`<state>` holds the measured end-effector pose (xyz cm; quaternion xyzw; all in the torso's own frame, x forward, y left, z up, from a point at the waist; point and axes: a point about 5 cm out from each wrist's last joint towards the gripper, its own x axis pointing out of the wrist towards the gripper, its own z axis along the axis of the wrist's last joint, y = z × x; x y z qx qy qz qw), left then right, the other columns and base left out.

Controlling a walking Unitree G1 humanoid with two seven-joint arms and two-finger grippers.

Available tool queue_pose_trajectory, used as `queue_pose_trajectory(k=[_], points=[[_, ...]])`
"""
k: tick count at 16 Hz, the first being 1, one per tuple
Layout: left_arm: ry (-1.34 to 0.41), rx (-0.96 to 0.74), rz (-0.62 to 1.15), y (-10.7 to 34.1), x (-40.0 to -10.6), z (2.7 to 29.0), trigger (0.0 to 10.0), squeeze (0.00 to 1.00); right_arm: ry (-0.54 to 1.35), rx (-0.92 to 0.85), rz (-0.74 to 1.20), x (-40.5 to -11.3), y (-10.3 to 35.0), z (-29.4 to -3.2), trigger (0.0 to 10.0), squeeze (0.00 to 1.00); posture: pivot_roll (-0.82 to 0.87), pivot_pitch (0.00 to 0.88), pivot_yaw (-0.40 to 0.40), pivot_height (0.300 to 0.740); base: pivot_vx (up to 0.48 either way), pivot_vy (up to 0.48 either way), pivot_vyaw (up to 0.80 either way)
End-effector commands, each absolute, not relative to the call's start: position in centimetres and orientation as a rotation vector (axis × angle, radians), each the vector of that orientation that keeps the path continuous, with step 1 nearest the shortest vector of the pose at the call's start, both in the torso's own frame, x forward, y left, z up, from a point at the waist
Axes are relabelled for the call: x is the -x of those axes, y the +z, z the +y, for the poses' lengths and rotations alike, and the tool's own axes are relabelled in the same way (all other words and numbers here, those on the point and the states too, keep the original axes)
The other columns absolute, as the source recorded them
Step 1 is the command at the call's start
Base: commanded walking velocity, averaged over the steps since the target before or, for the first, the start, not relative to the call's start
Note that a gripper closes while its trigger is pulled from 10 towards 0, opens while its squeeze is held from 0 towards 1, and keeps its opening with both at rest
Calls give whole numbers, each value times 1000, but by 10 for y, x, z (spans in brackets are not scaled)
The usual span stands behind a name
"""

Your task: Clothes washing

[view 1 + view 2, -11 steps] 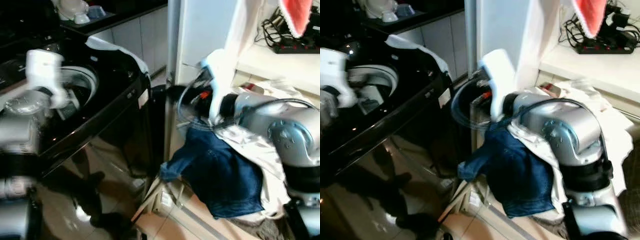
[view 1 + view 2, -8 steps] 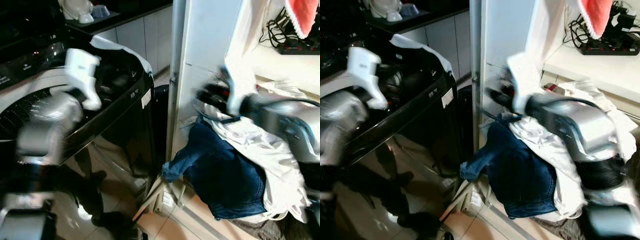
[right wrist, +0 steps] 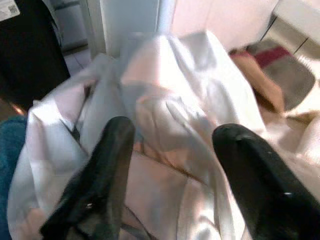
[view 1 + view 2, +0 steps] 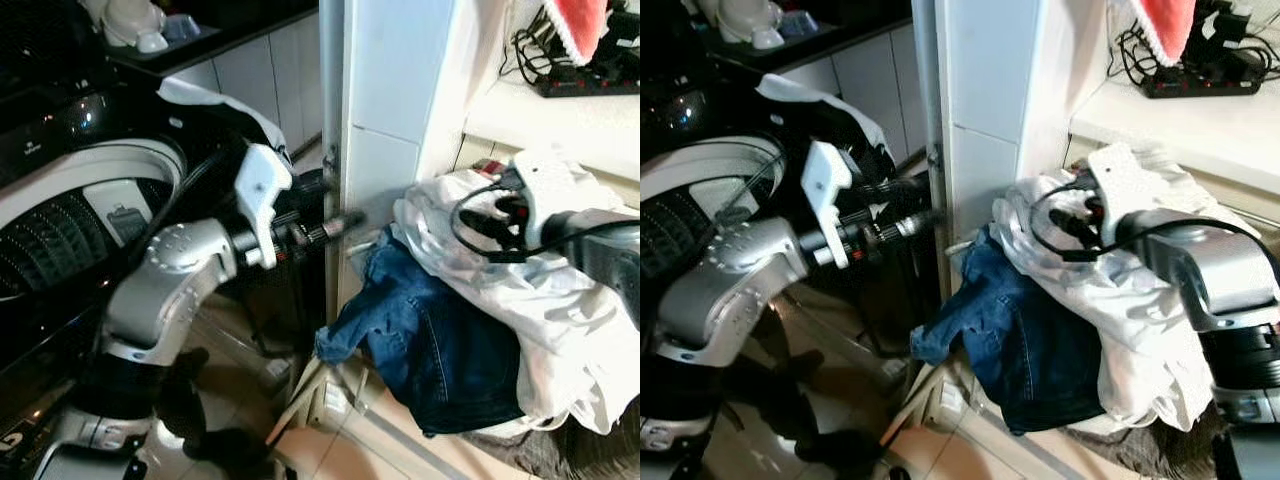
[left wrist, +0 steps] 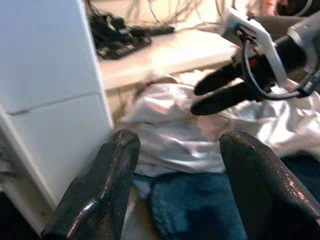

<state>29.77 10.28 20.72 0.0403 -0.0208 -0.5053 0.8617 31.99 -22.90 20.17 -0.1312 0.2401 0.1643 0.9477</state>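
Right gripper [image 3: 170, 175] hangs just above the white garment [image 4: 500, 280] on the laundry pile, fingers spread apart and empty. Left gripper [image 4: 335, 222], fingers also parted with nothing between them, reaches out from beside the open washing machine [image 4: 70, 215] toward that pile, where blue jeans [image 4: 440, 340] droop beneath the white cloth, against the white pillar [image 4: 385, 90].

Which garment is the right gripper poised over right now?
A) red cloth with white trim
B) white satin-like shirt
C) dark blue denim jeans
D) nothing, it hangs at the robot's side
B: the right gripper hovers with its fingers spread apart just above the crumpled white satin-like shirt, which lies on top of the dark blue denim jeans in the laundry pile.
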Motion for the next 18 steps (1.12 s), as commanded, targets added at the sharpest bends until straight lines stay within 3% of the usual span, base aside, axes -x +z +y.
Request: queue_pose_trajectory(k=[1, 3, 4, 5, 6, 7, 8, 18], points=[[-1088, -84, -29, 208, -294, 102, 10000, 0, 375, 265, 499, -318, 198, -229, 10000, 1000, -28, 0, 98, 740, 0, 0, 0], [-1134, -79, -5, 207, -289, 100, 10000, 0, 405, 313, 559, -315, 187, -228, 10000, 1000, -27, 0, 96, 740, 0, 0, 0], [-1142, -77, 0, 207, -287, 100, 10000, 0, 396, 342, 579, -315, 182, -231, 10000, 231, -20, 0, 90, 740, 0, 0, 0], [-1146, -74, 3, 207, -287, 100, 10000, 0, 390, 356, 586, -317, 179, -232, 10000, 0, -16, 0, 87, 740, 0, 0, 0], [-1154, -74, 6, 208, -286, 100, 10000, 0, 383, 357, 595, -317, 178, -234, 10000, 0, -16, 0, 87, 740, 0, 0, 0], [-1169, -72, 11, 208, -284, 99, 10000, 0, 379, 348, 595, -318, 178, -235, 3804, 0, -12, 0, 85, 740, 0, 0, 0], [-1209, -52, 22, 209, -279, 98, 10000, 0, 377, 334, 592, -319, 178, -236, 0, 0, -12, 0, 85, 740, 0, 0, 0], [-1271, -55, 55, 207, -272, 98, 10000, 0, 385, 320, 574, -322, 181, -236, 0, 0, -8, 0, 87, 740, 0, 0, 0]])
